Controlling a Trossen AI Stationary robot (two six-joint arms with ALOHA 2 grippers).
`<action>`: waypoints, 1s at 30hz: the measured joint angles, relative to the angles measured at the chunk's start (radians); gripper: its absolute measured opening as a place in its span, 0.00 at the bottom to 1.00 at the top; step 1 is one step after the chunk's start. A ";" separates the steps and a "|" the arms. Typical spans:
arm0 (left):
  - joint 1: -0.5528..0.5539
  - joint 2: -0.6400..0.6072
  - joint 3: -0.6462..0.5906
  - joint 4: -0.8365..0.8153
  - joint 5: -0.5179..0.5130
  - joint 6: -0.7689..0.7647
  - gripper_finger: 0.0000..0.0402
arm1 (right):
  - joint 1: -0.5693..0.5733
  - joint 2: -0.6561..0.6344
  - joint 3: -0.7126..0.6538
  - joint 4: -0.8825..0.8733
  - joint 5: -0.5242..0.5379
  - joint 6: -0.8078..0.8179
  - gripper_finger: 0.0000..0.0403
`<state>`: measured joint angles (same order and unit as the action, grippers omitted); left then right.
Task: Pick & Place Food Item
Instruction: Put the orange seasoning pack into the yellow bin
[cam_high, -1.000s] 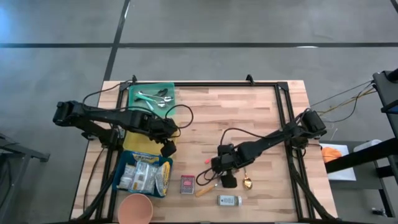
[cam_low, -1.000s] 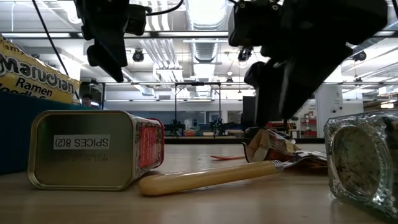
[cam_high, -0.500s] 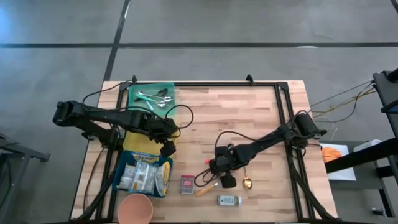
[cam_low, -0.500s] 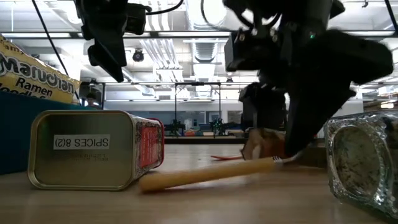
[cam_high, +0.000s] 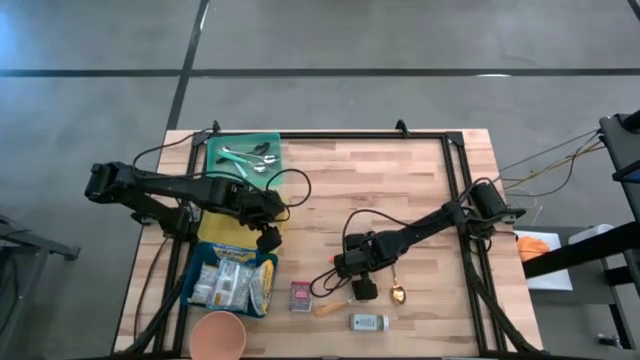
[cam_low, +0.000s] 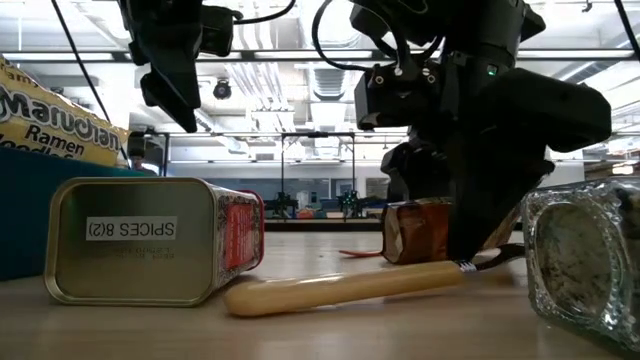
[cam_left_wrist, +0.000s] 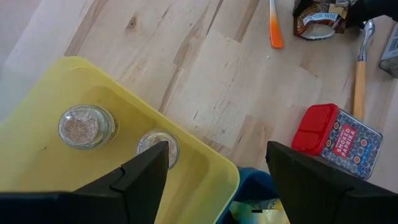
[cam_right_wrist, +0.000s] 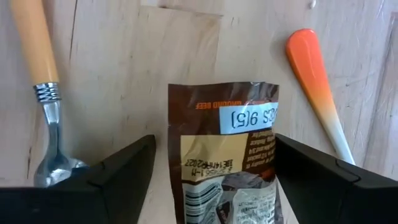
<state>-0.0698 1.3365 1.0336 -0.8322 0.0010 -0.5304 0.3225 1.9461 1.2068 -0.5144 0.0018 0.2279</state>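
The wooden surface (cam_high: 400, 190) carries everything. On it, the yellow bin (cam_left_wrist: 74, 180) holds two small glass jars (cam_left_wrist: 86, 126), seen only from the left wrist; from above the left arm hides them. The green tray (cam_high: 225, 147), at the far edge beyond the yellow bin, holds metal cutlery. The ramen pack (cam_high: 232, 284) lies in a blue bin against the yellow bin's near side, with a pink cup (cam_high: 219, 336) past it at the surface's near edge. The task's thing is a brown foil pouch (cam_right_wrist: 225, 163) with a pale blue label and a barcode panel, its top edge crinkled; it lies on the surface well to the right of the yellow bin, between an orange-tipped utensil (cam_right_wrist: 316, 92) and a wooden-handled utensil (cam_right_wrist: 34, 43). The right claw (cam_right_wrist: 214, 180) is low over the pouch, jaws wide, one finger on each side, not visibly pressing it. The high view hides the pouch under that arm. The left claw (cam_left_wrist: 211, 168) hangs wide open over the yellow bin, holding nothing. The low view shows the red spice tin (cam_low: 150, 240) lying on its side and a glass jar (cam_low: 585, 262) at the right.
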 joint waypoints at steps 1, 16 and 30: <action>0.000 0.000 0.000 0.000 0.000 0.000 0.69 | 0.000 0.000 0.000 0.000 0.001 0.000 0.73; 0.000 0.000 0.000 -0.010 0.000 0.001 0.69 | 0.000 -0.051 -0.003 -0.016 0.005 0.110 0.13; -0.009 -0.025 0.000 0.215 -0.004 -0.121 0.69 | 0.001 -0.411 -0.002 0.170 0.312 0.449 0.15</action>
<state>-0.0789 1.3113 1.0332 -0.6168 -0.0031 -0.6516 0.3233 1.5348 1.2053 -0.3440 0.3141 0.6772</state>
